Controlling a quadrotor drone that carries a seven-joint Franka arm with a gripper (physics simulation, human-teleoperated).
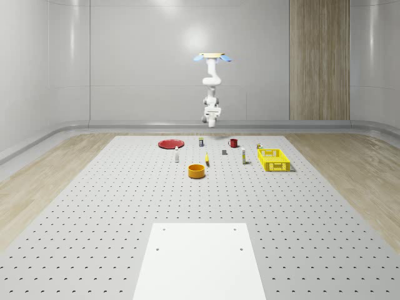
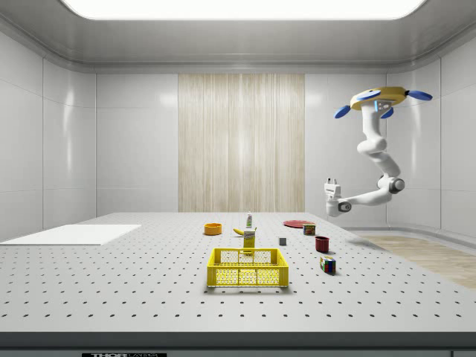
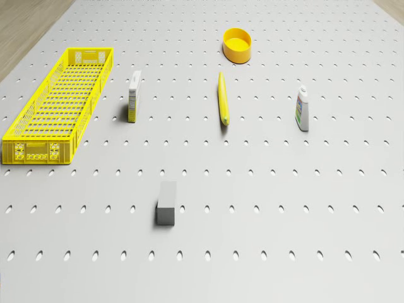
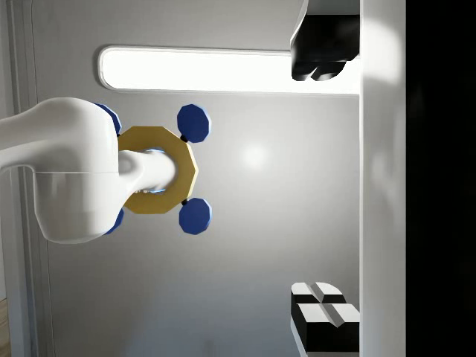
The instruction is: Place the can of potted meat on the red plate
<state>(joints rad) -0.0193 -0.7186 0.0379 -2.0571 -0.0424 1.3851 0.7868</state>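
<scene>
The red plate (image 1: 170,144) (image 2: 296,223) lies flat near the far end of the perforated table. The small can of potted meat (image 1: 200,142) (image 2: 309,229) stands upright beside it, apart from it, toward the whole-scene view's right. The drone (image 1: 212,57) (image 2: 379,98) hovers high over the table's far end, above the can and mug. Its arm bends down, and my gripper (image 1: 212,122) (image 2: 330,183) (image 4: 323,186) hangs in the air well above the can, turned up toward the ceiling. It is open and holds nothing; both black-tipped fingers (image 4: 320,52) stand wide apart.
A red mug (image 1: 233,142), a Rubik's cube (image 1: 259,146) and a yellow crate (image 1: 274,159) (image 3: 57,104) stand right of the can. Nearer lie a grey block (image 3: 166,203), a box (image 3: 134,96), a banana (image 3: 223,99), a bottle (image 3: 303,109) and an orange bowl (image 3: 237,44). A white mat (image 1: 200,259) covers the front.
</scene>
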